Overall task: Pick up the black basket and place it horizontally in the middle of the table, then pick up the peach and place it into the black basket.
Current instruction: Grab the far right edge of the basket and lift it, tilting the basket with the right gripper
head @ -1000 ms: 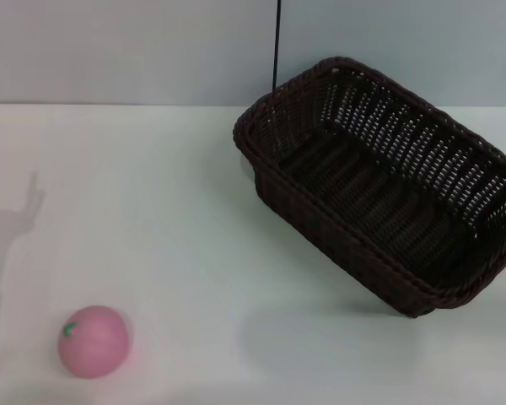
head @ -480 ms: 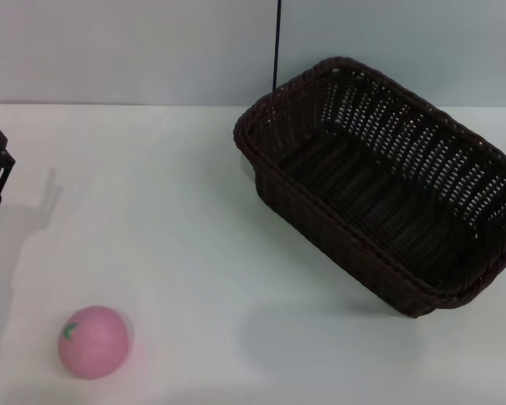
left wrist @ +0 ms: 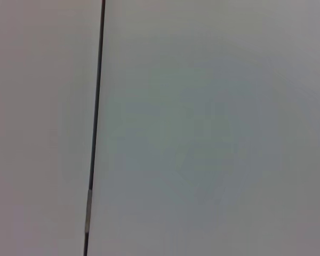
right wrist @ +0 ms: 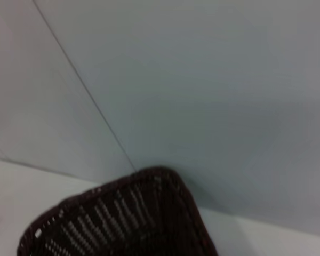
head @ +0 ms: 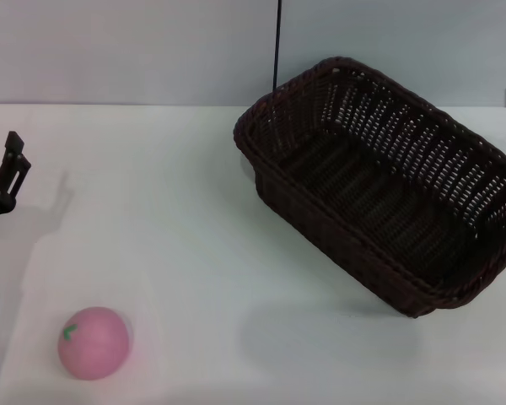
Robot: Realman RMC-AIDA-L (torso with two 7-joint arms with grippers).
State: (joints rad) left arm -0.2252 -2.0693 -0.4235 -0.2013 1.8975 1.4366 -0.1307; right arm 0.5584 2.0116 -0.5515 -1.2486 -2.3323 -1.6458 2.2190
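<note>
Nothing done yet: basket (head: pixel 384 181) sits askew on the bench's (head: pixel 194 211) right side, peach (head: pixel 94 341) lies loose near the front left, left claw (head: pixel 4 181) hangs at the left edge, its grip open.

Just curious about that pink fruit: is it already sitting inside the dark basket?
No, the peach lies on the bare table near the front left, well apart from the black basket at the right.

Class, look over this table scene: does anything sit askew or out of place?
Yes. The black basket lies diagonally at the table's right, not square in the middle, and the peach sits outside it, front left.
</note>
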